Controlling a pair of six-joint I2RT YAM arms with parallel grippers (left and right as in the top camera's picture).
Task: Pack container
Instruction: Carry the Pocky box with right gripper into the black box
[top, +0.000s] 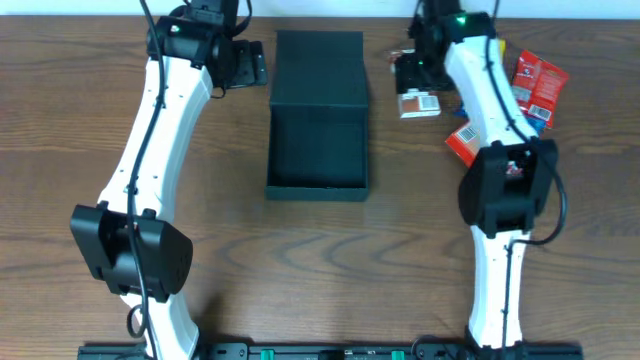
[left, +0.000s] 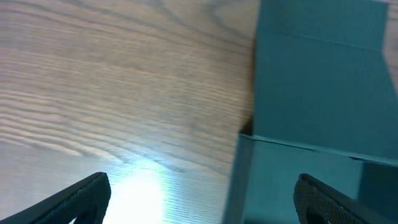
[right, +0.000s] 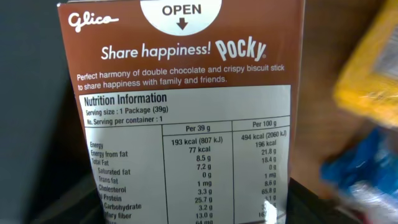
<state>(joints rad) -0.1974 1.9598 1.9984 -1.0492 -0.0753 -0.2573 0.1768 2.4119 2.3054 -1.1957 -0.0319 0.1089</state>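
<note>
**Overhead and wrist views: container open, first item being addressed.** The container (top: 318, 150) sits at the centre of the table (top: 60, 120), between the two arms. Nothing is visible in its tray, and its lid flap (top: 318, 65) lies back flat on the far side.

The left gripper (top: 245, 62) hovers just beside the flap's left edge. In the left wrist view its fingers (left: 87, 199) stand wide apart with nothing between them.

The right gripper (top: 412, 72) is over a brown Pocky carton (top: 420, 103), apart from the container on its right. The carton's printed back fills the right wrist view, and I cannot tell whether the fingers have closed on it. Red, orange and blue snack packets (top: 540, 80) lie in a loose heap just beyond.

Risks, as I judge them:
- A shallow or off-centre pinch on the smooth carton could let it twist or drop on the way across.
- A low carry could clip the tray's right wall and shove the light box.
- The left gripper, so near the flap, could nudge it.
</note>
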